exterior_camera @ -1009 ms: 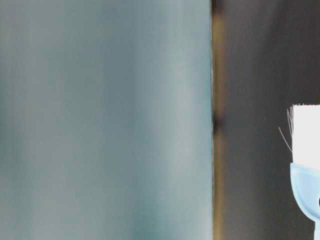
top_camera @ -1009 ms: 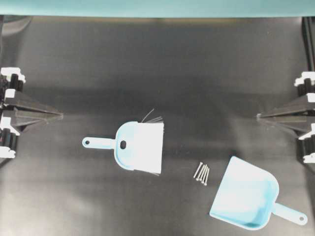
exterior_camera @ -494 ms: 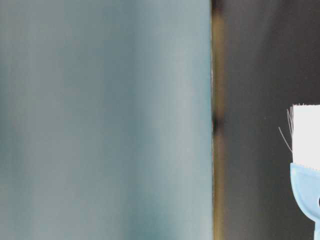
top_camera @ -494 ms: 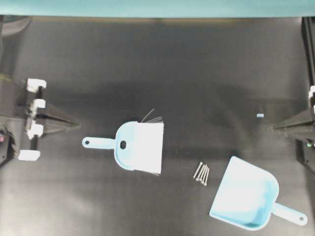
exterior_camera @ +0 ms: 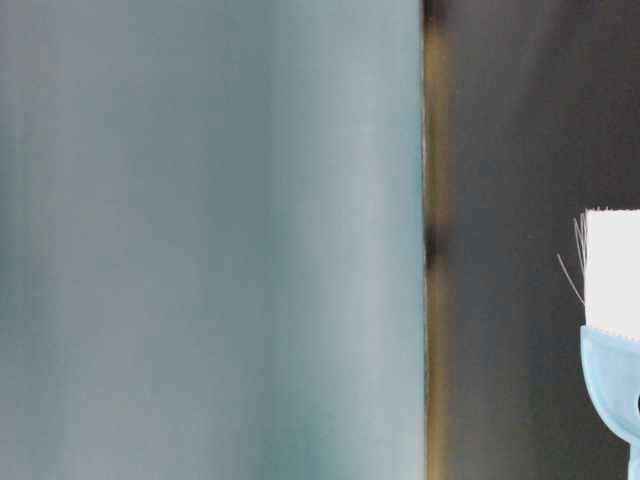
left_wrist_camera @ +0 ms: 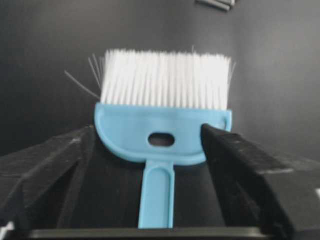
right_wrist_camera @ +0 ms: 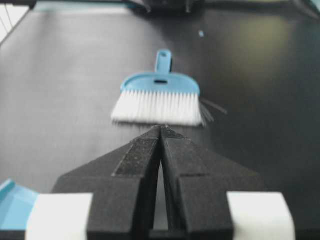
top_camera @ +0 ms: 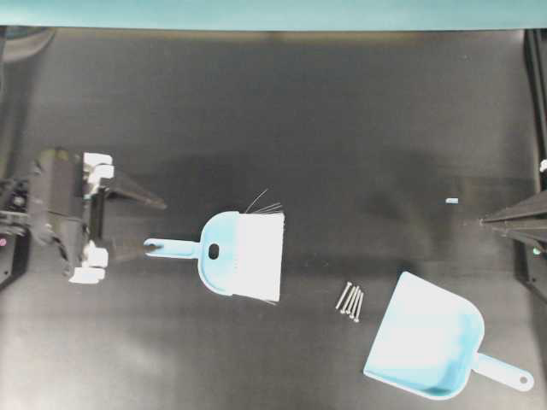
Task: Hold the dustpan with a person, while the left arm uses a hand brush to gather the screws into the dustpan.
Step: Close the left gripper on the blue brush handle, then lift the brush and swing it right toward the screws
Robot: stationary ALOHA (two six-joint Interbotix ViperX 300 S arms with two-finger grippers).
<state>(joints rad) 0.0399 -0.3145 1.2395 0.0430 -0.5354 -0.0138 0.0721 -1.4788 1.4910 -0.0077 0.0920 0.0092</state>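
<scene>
The hand brush (top_camera: 244,256) lies flat mid-table, white bristles to the right and slim handle (top_camera: 171,248) pointing left. My left gripper (top_camera: 154,227) stands open at the handle's end. In the left wrist view its black fingers (left_wrist_camera: 235,155) flank the brush (left_wrist_camera: 162,137) without touching it. The screws (top_camera: 351,301) lie bunched to the right of the bristles. The dustpan (top_camera: 427,346) rests at the front right, mouth toward the screws. My right gripper (top_camera: 483,221) is shut and empty at the right edge, pointing at the brush (right_wrist_camera: 160,97). No person is in view.
A teal wall (top_camera: 273,13) runs along the table's far edge and fills most of the table-level view (exterior_camera: 200,240). A tiny light-blue speck (top_camera: 452,201) lies on the black tabletop near the right gripper. A corner of the dustpan (right_wrist_camera: 12,205) shows in the right wrist view.
My left arm has reached rightward from the table's left edge to the brush handle, and its jaws have opened wide. The right gripper has drawn back toward the right edge.
</scene>
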